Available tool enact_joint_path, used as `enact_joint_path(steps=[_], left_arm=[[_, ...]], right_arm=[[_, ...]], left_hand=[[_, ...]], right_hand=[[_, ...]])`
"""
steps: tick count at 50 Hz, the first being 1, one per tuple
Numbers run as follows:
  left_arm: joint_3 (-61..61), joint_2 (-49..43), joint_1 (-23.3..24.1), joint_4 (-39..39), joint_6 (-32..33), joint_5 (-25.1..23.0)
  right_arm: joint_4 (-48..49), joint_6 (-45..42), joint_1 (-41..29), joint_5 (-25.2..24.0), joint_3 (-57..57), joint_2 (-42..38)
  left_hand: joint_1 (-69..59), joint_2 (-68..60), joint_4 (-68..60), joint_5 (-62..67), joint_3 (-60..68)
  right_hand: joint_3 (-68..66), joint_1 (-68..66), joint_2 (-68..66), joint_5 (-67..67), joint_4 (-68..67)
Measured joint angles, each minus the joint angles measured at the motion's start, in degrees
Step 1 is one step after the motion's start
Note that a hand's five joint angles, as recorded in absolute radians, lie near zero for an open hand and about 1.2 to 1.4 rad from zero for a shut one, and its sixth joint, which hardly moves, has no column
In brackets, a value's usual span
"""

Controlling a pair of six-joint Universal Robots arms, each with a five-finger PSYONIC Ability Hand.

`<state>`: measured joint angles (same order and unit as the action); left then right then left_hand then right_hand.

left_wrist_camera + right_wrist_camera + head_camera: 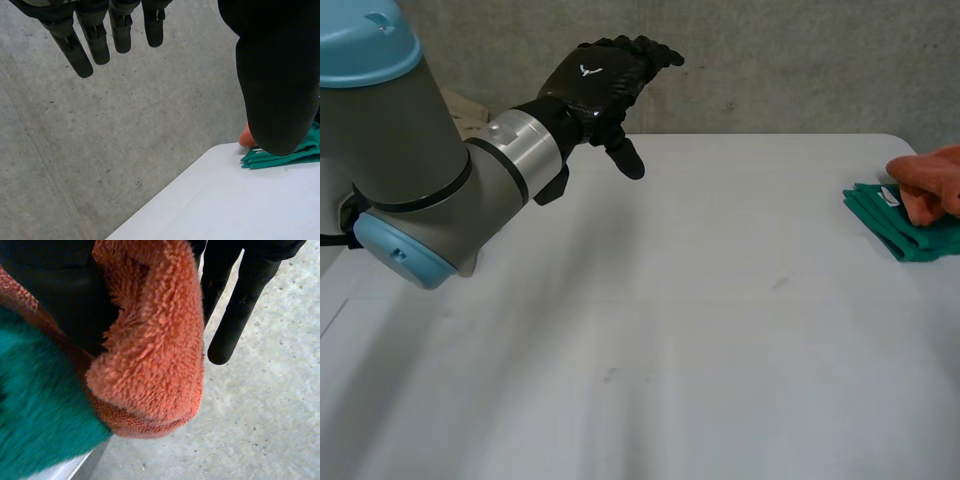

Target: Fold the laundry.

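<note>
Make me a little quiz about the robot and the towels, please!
1. True or false: the left hand is holding a towel.
2. The orange towel sits on top of: A) the green towel; B) a box; C) a chair.
3. Fill in: the left hand's fingers are ____ (straight or curled).
Key: 1 false; 2 A; 3 straight.

White emblem — on left hand
</note>
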<state>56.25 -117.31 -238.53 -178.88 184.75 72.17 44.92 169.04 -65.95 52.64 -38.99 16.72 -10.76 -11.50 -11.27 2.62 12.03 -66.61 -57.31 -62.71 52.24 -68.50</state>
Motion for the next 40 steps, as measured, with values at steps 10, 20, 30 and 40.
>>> enact_joint_path(steps=[10,20,30,40], left_arm=[[0.31,0.43,-0.43,0.02,-0.11,0.08],[0.53,0.45,-0.98,0.01,-0.35,0.08],[0.54,-0.42,-0.65,-0.21,-0.12,0.02],[0.51,-1.02,-0.65,-0.34,-0.15,0.06]], right_arm=[[2.23,6.34,-6.19,6.03,-0.35,6.73],[3.60,13.18,-10.10,12.73,0.13,9.12],[4.24,11.75,-5.71,10.38,-2.54,3.85],[5.11,4.09,0.60,1.73,-8.37,0.09]], left_hand=[[0.00,0.00,0.00,0.00,0.00],[0.00,0.00,0.00,0.00,0.00],[0.00,0.00,0.00,0.00,0.00],[0.00,0.00,0.00,0.00,0.00]], right_hand=[[0.00,0.00,0.00,0.00,-0.12],[0.00,0.00,0.00,0.00,-0.13],[0.00,0.00,0.00,0.00,-0.13],[17.64,12.10,16.38,-14.82,18.01]])
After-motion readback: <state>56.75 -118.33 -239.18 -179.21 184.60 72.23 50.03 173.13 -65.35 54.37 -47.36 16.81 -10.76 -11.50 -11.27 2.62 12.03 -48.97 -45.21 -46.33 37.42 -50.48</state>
